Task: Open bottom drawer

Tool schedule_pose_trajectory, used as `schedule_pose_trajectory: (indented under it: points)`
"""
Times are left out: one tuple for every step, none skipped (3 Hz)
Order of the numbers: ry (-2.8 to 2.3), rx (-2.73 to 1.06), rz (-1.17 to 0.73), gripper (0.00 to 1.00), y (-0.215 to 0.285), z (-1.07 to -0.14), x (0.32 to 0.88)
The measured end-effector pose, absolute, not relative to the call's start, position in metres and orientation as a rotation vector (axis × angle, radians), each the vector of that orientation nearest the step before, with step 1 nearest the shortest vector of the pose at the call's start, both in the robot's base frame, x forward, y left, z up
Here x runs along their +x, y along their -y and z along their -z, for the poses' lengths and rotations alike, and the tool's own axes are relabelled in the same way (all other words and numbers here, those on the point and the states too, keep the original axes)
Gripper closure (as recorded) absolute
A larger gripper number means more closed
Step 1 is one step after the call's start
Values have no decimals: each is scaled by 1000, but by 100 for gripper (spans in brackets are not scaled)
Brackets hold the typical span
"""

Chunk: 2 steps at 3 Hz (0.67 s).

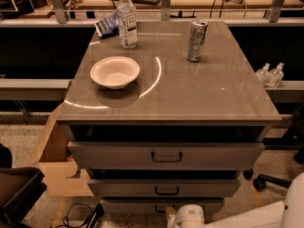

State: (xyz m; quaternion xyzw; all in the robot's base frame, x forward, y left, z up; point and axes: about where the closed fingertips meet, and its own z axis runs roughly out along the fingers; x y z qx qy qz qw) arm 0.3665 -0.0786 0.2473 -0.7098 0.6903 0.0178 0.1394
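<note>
The grey cabinet has three drawer fronts stacked below its top. The bottom drawer (128,205) is the lowest and narrowest front, just above the lower edge of the camera view. Its small dark handle (160,208) shows only in part beside my arm. My gripper (189,217) is at the bottom centre, a white rounded part right in front of the bottom drawer, close to its handle. The white arm runs off to the lower right. The top drawer (166,156) and the middle drawer (164,188) stand slightly out from the cabinet.
On the cabinet top (213,94) stand a white bowl (115,71), a water bottle (127,19), a drinks can (196,41) and a blue packet (106,26). A cardboard box (57,160) stands at the left, a chair caster (259,182) at the right, and cables (78,215) lie on the floor.
</note>
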Motion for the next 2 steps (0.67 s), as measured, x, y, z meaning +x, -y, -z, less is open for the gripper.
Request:
schedule_pose_trajectory:
  points:
    - [-1997,-2082,-44,0,71,-234,376]
    - [-2003,-2106,-43,0,66,-221,384]
